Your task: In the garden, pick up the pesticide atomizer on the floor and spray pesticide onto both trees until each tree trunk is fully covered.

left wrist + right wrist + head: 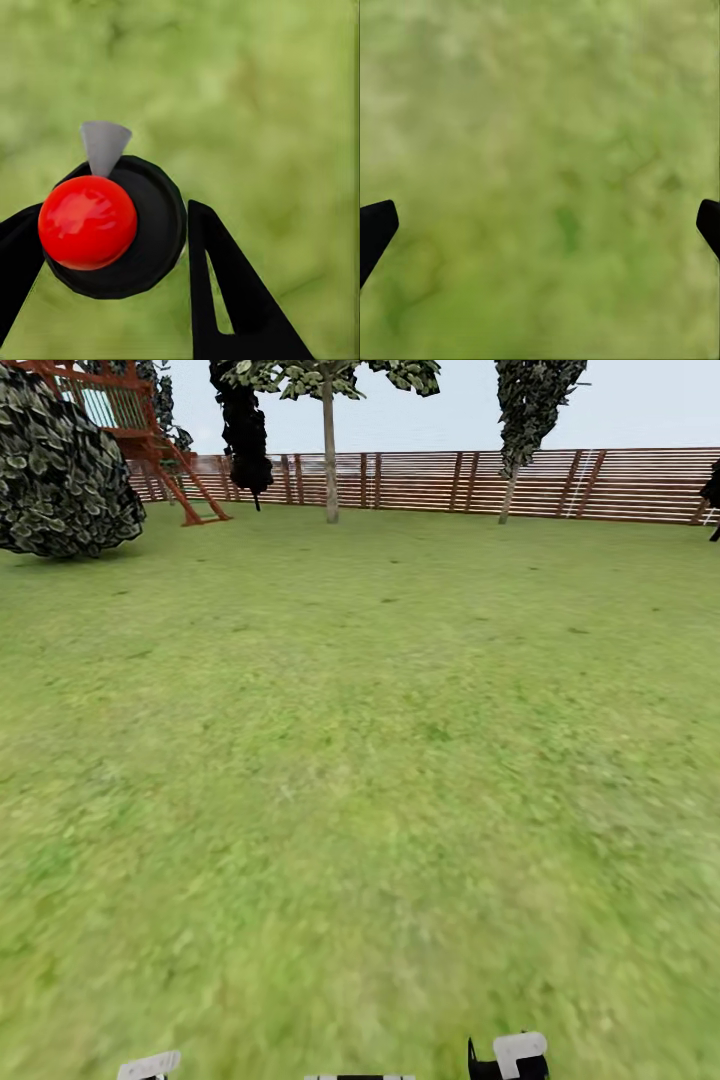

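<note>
Left wrist view: atomizer [112,225] clamped between left hand [105,247] fingers.

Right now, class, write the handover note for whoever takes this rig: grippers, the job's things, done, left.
Left gripper: shut on the atomizer, red cap up, over grass.
Right gripper: open, holding nothing, above the lawn.
Ahead: fence, a bush, thin-trunked trees.
Done: atomizer picked up.
Left: reach both thin trunks and spray each until covered; no white specks visible yet.
</note>
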